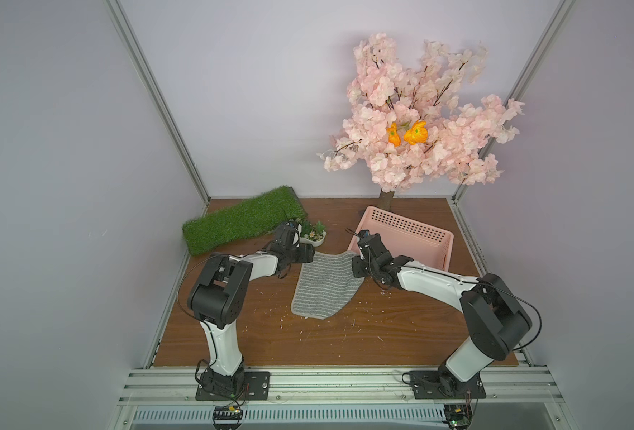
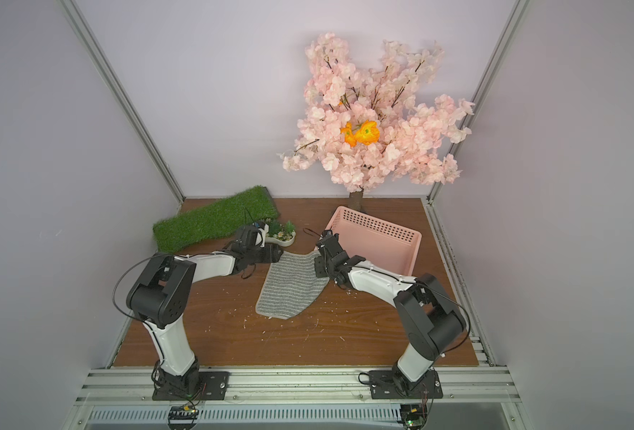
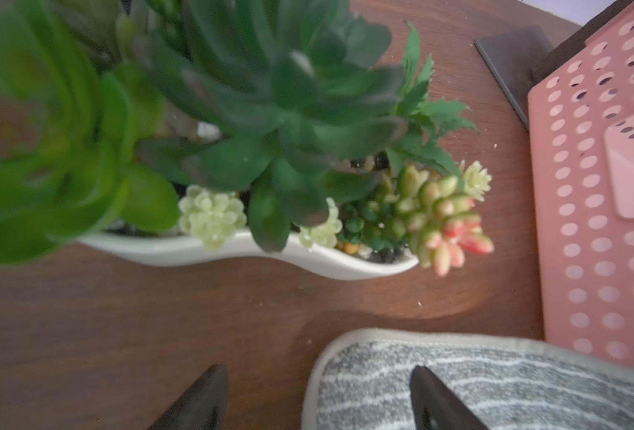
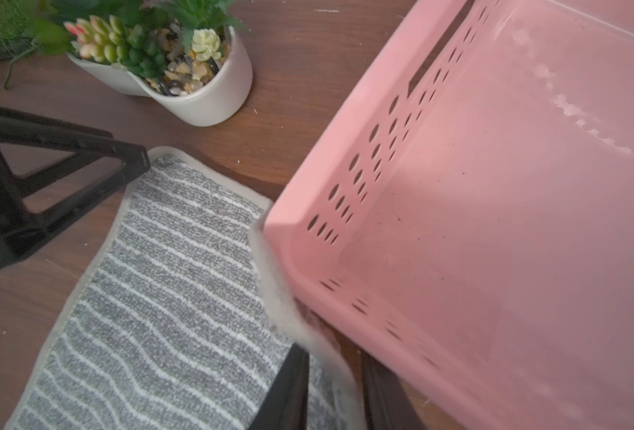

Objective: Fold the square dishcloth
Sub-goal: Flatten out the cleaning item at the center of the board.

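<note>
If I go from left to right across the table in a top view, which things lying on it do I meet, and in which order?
Grass mat → dishcloth → pink basket. The plant pot overlaps the dishcloth sideways, so I leave it out of the order.

Both arms reach forward with elbows raised and wrists pitched down, grippers low.
I read the left gripper (image 3: 319, 370) with its jaws spread wide. The right gripper (image 4: 334, 353) has its jaws narrow, with the hem of the square dishcloth (image 4: 166, 298) between them — I cannot confirm a firm clamp.
</note>
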`<action>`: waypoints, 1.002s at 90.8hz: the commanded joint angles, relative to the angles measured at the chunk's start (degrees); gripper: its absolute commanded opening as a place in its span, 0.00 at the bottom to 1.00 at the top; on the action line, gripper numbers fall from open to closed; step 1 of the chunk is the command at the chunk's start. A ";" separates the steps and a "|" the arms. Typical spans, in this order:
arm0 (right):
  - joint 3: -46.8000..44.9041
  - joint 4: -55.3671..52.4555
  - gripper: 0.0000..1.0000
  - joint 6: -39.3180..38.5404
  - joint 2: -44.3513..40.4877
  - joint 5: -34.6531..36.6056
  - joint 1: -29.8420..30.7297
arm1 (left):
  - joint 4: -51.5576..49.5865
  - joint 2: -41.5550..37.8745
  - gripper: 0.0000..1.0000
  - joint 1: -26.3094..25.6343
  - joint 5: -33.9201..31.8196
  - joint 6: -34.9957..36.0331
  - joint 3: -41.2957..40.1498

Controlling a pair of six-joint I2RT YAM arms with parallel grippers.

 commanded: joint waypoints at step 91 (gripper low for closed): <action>0.90 1.16 0.45 -1.39 -5.30 -0.58 -0.45 | 0.42 -13.06 0.01 -2.00 -13.10 -3.76 -11.26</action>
